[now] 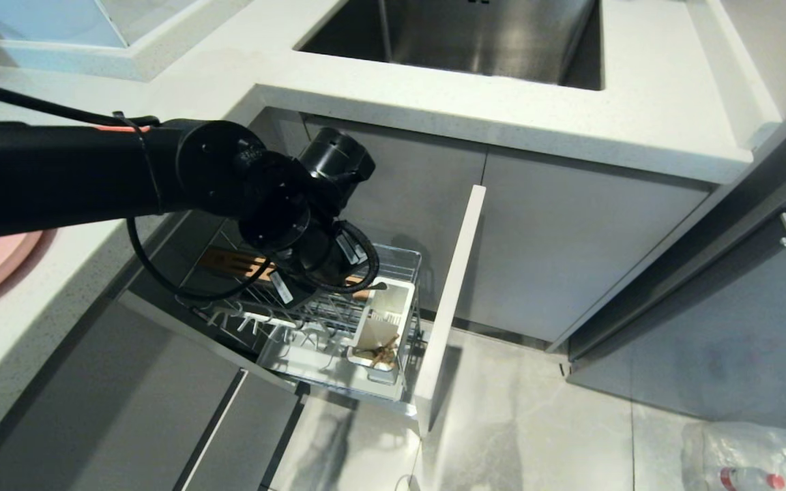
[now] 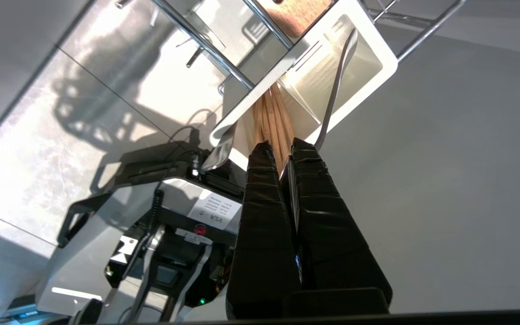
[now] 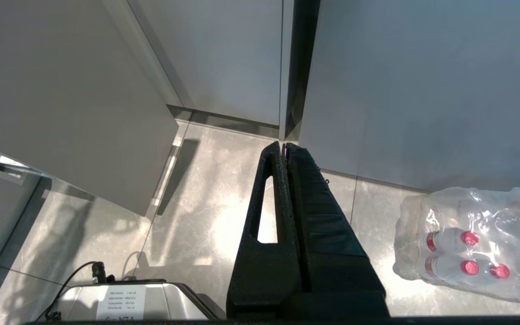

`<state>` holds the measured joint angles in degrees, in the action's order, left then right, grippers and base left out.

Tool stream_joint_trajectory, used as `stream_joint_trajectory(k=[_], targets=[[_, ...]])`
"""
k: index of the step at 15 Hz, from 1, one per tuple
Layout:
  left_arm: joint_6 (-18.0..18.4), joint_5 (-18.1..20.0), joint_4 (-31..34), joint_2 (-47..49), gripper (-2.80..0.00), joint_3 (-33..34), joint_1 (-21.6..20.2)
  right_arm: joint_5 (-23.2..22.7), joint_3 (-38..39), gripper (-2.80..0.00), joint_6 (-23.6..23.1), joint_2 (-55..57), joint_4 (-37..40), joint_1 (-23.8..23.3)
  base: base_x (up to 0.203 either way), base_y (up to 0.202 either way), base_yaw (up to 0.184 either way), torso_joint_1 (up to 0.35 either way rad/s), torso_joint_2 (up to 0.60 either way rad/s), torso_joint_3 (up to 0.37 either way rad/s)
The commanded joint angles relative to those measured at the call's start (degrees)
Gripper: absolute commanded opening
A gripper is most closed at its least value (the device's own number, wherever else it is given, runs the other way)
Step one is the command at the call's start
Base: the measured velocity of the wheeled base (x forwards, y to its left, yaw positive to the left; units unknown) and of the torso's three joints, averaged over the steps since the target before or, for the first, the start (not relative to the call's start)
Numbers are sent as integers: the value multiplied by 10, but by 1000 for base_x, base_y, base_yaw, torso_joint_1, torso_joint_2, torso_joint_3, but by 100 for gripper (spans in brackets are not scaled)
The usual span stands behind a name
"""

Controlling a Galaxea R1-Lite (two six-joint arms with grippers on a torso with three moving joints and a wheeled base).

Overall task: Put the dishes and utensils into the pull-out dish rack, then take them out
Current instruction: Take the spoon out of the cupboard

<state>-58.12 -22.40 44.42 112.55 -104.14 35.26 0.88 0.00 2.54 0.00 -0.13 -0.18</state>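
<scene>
The pull-out dish rack stands drawn out below the counter, its front panel toward the floor. My left arm reaches down over it, and the wrist hides the gripper in the head view. In the left wrist view my left gripper is shut on a silver utensil by the wooden chopsticks. Their far ends run into the white utensil cup, also seen as the utensil cup. A slim silver utensil handle leans in that cup. A pink plate lies on the counter at the left edge. My right gripper hangs shut and empty over the floor.
The sink is set in the white counter above the rack. A wooden strip lies at the rack's back. A wrapped pack of bottles sits on the tiled floor at the right. Grey cabinet fronts flank the drawer.
</scene>
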Motion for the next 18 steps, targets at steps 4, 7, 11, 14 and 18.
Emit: stream_joint_trajectory(k=[4,7,11,14,18], targets=[[-3,-16,13,-54,-280,-2,11,1,0,-280,0,0,0,0,0,0,0,0,0,0],[-3,-35,30,-91,-280,-3,24,0,0,-280,0,0,0,0,0,0,0,0,0,0],[-3,-75,53,-137,-280,-15,45,0,0,-280,0,0,0,0,0,0,0,0,0,0],[-3,-102,89,-169,-280,-33,65,0,0,-280,0,0,0,0,0,0,0,0,0,0],[-3,-134,114,-218,-280,-59,83,0,0,-280,0,0,0,0,0,0,0,0,0,0]])
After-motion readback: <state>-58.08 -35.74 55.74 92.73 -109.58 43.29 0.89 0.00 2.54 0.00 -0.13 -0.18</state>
